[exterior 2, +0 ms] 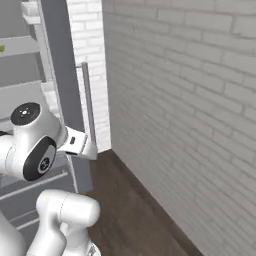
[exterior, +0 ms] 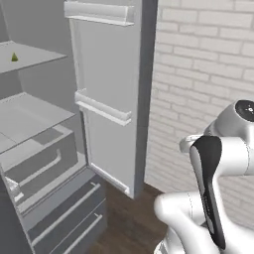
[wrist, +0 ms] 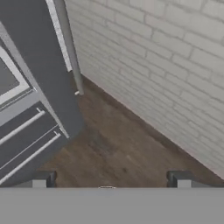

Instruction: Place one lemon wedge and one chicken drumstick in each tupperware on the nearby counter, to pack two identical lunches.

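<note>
Brick wall [wrist: 166, 65] ahead, wood floor [wrist: 109, 144] below the gripper [wrist: 111, 179]; jaws spread, empty. Fridge [exterior: 44, 149] open, door [exterior: 106, 89] swung out. Lemon wedge [exterior: 14, 57] sits on its top shelf, well off to the side. Risk: arm clips door edge when swinging in.

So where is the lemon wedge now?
One lemon wedge sits on the upper shelf of the open fridge, at the far left of the left base view, well left of the fridge door.

Lemon wedge [exterior: 14, 57] upright on fridge shelf [exterior: 34, 58].
</note>
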Motion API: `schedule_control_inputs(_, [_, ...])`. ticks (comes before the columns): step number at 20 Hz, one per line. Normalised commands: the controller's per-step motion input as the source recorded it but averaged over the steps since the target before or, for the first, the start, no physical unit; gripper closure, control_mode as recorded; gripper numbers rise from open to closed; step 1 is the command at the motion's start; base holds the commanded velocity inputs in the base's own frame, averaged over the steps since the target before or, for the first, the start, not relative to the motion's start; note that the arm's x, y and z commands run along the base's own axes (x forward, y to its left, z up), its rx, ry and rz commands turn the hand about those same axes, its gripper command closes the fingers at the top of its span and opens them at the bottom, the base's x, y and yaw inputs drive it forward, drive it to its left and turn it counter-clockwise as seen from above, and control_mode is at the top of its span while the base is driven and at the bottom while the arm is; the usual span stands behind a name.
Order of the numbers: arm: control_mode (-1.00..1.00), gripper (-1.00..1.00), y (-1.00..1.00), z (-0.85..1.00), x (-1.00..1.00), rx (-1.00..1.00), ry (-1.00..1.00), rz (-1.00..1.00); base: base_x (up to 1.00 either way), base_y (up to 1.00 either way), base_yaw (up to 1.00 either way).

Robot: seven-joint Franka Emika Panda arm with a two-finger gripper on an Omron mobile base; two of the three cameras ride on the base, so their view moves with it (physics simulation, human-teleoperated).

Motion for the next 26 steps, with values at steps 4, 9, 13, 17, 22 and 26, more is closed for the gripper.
schedule_control_inputs(4, [1.0,-1.0,0.0,0.0,0.0,0.0,0.0,0.0,-0.29,0.0,0.89])
schedule_control_inputs(9, [1.0,-1.0,0.0,0.0,0.0,0.0,0.0,0.0,0.12,0.03,0.83])
schedule_control_inputs(13, [1.0,-1.0,0.0,0.0,0.0,0.0,0.0,0.0,0.42,0.06,0.69])
schedule_control_inputs(17, [1.0,-1.0,0.0,0.0,0.0,0.0,0.0,0.0,0.82,0.0,0.15])
schedule_control_inputs(22, [1.0,-1.0,0.0,0.0,0.0,0.0,0.0,0.0,1.0,0.05,0.01])
schedule_control_inputs(26, [1.0,-1.0,0.0,0.0,0.0,0.0,0.0,0.0,1.0,0.32,0.0])
